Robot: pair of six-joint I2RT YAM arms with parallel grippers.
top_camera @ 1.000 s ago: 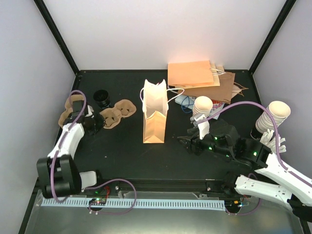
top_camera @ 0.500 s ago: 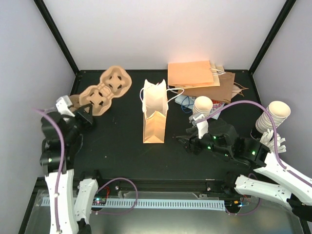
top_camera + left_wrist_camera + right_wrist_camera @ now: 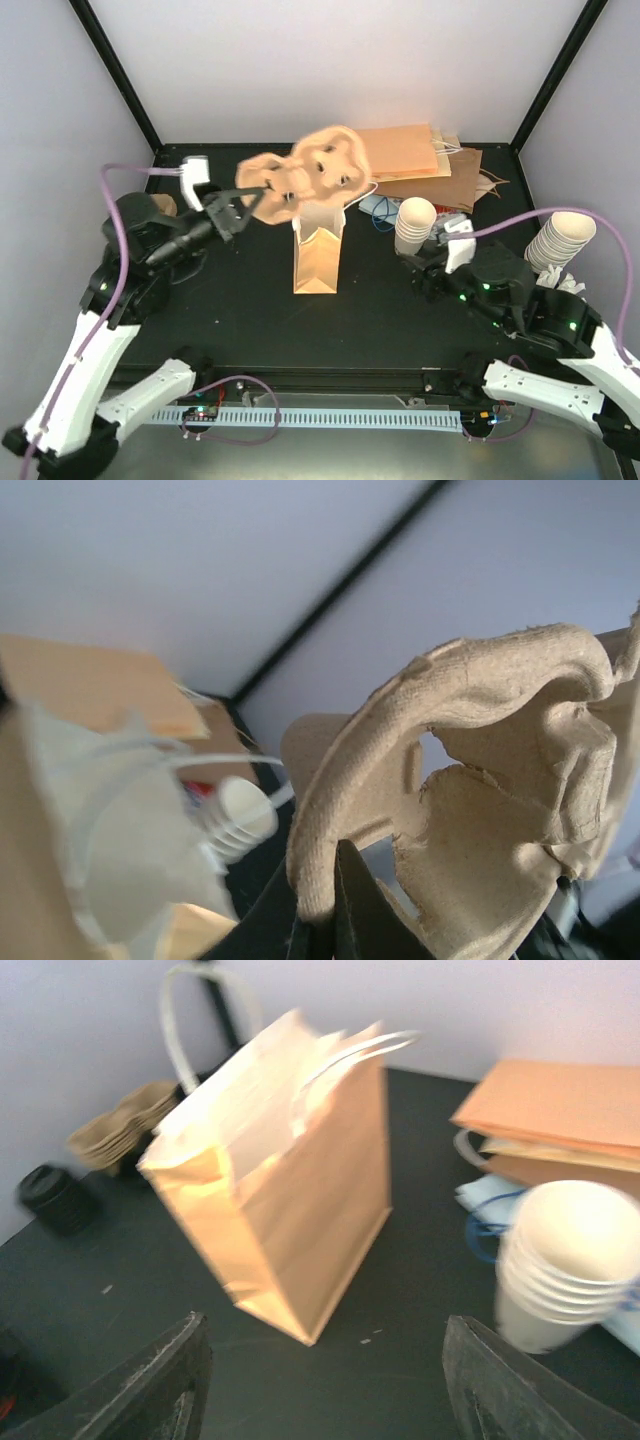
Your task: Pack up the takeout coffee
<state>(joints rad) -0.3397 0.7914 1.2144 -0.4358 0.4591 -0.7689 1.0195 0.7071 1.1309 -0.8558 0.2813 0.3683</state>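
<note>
The left pincer [image 3: 250, 197] pinches a tray [image 3: 310, 180] edge above the bag [image 3: 318, 255] mouth, while the right pincer [image 3: 422, 268] hangs spread over open counter [image 3: 380, 320] beside the cups [image 3: 415, 225].

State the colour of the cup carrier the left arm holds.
The cup carrier is light brown; left wrist view.

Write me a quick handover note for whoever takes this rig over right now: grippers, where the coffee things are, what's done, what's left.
Left gripper: shut on a pulp carrier tray, held in the air near the mouth of the standing paper bag.
Right gripper: open, empty, facing the bag, beside a stack of lidless cups.
Coffee: a stack of black lids stands on the table left of the bag, by the spare trays.
Done: bag upright and open, one tray lifted.
Left: probably tray into the bag, then the coffee.
</note>
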